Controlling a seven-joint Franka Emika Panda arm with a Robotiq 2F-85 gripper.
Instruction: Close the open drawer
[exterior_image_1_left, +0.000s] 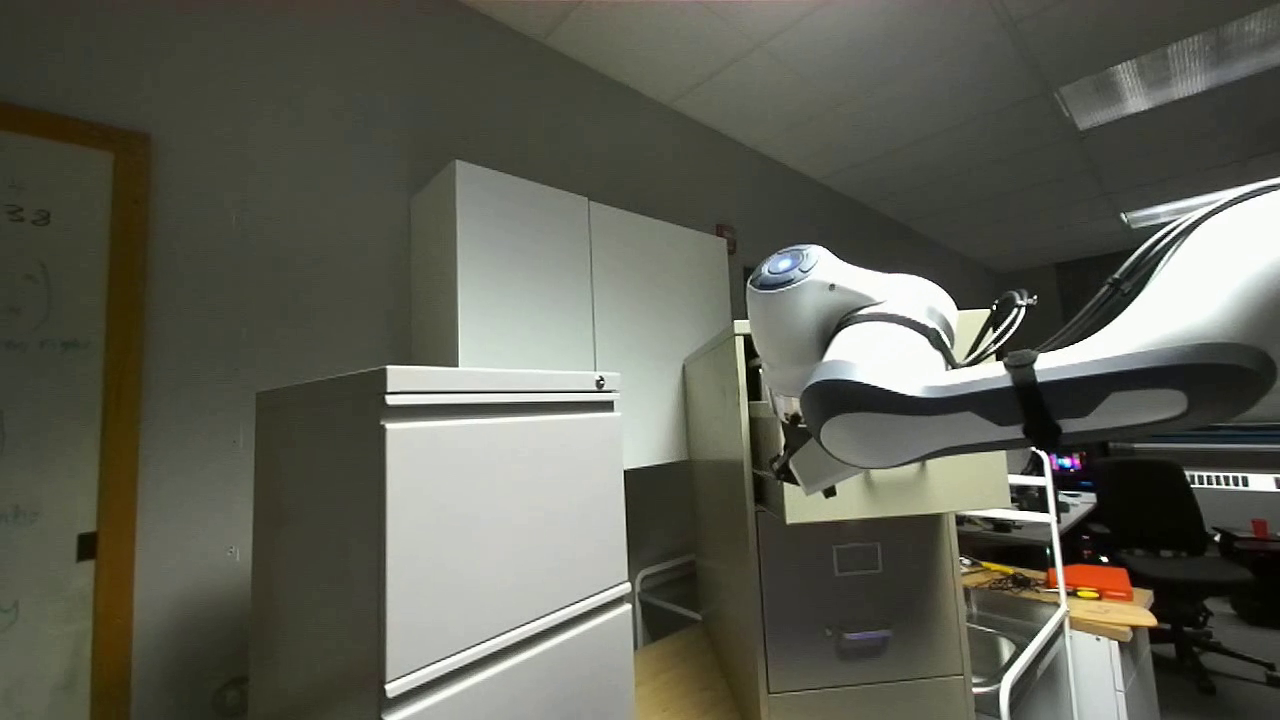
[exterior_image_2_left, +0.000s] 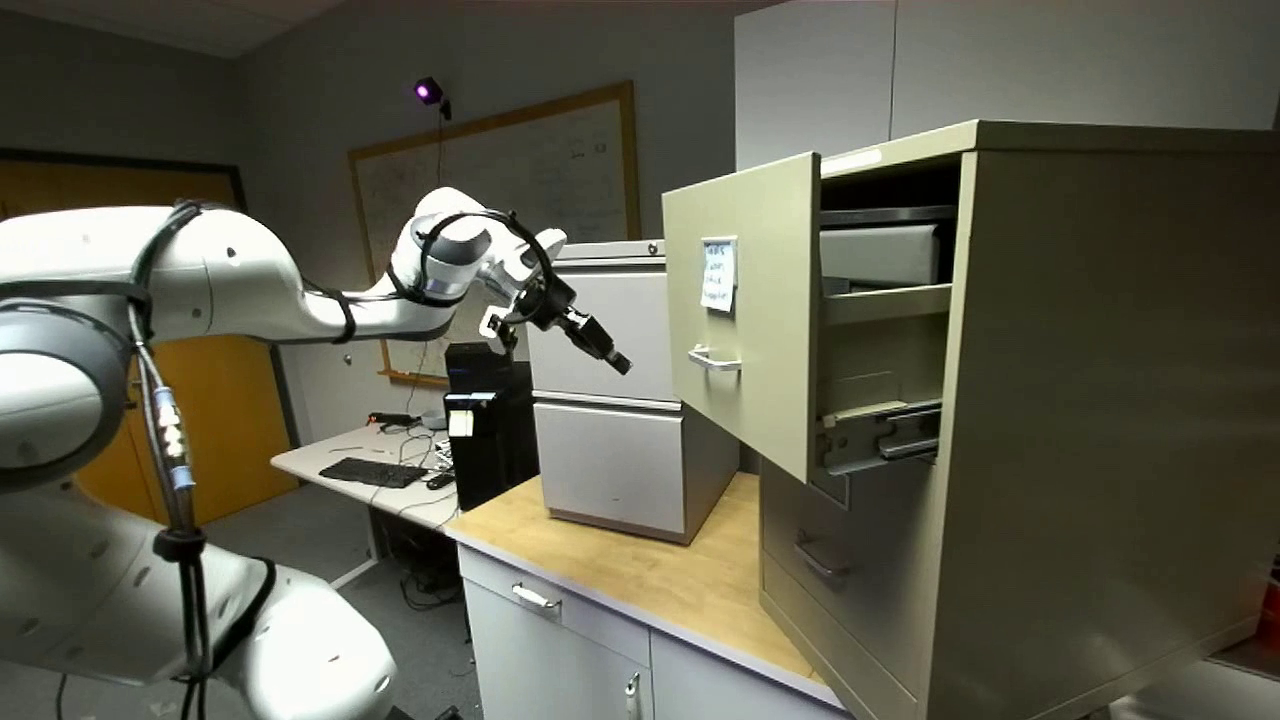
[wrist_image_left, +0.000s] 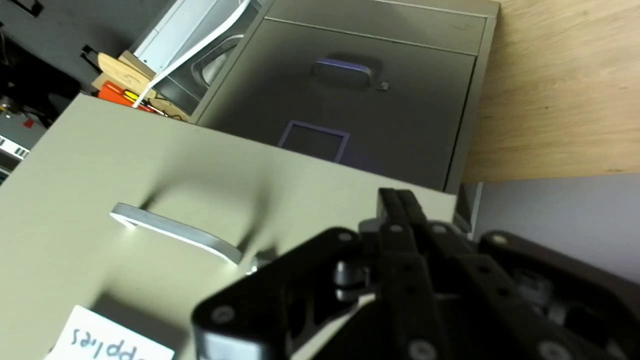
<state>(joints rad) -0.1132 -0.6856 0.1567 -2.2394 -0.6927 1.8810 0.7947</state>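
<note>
Tan-beige drawer (exterior_image_2_left: 765, 310) juts from cabinet (exterior_image_2_left: 1100, 400), near two o'clock from gripper (exterior_image_2_left: 617, 358) in exterior view; tips pressed together, empty. Wrist view: handle (wrist_image_left: 175, 231) at nine o'clock from tips; off-centre push could skew drawer or slide off.

arm (exterior_image_2_left: 220, 280) stretched out, gripper (exterior_image_2_left: 622, 364) angled down
in an exterior view the arm slopes slightly down to a bent wrist (exterior_image_2_left: 460, 245), gripper pointing downward off its end. wrist view: black fingers (wrist_image_left: 391, 209) side by side, tips meeting at the front. round wrist cap (exterior_image_1_left: 785, 263) glows blue-white in an exterior view. arm white with dark grey trim.
</note>
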